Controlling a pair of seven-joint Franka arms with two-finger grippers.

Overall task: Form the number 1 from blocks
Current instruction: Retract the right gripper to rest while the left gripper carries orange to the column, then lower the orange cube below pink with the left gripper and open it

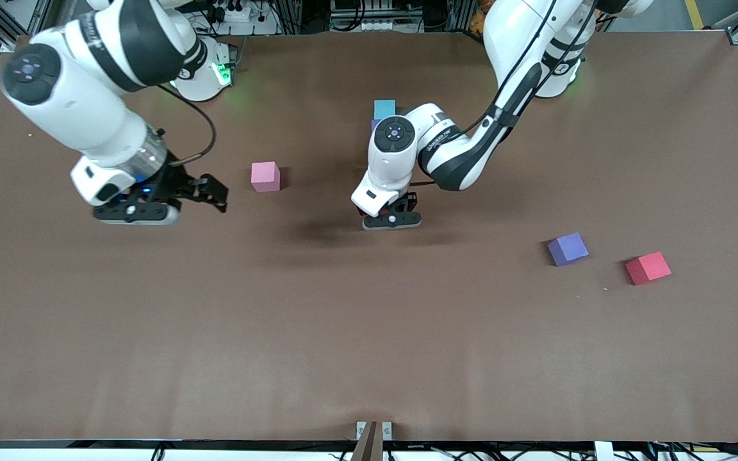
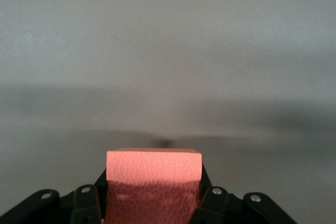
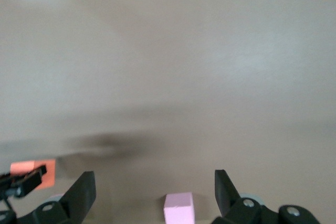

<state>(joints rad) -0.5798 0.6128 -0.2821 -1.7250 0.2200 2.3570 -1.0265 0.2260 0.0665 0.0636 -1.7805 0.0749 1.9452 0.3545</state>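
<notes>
My left gripper (image 1: 393,221) hangs low over the middle of the table, shut on an orange block (image 2: 154,174) that fills the gap between its fingers; in the front view the hand hides that block. A light blue block (image 1: 384,109) lies farther from the front camera, with a purple sliver (image 1: 375,122) showing at its nearer edge beside the left arm. The pink block (image 1: 265,176) sits toward the right arm's end. My right gripper (image 1: 214,194) hovers open beside it, and the pink block (image 3: 178,208) shows between its fingers. No green block is in view.
A purple block (image 1: 567,248) and a red block (image 1: 647,267) lie side by side toward the left arm's end, nearer the front camera. The brown table (image 1: 343,346) stretches bare across its nearest third.
</notes>
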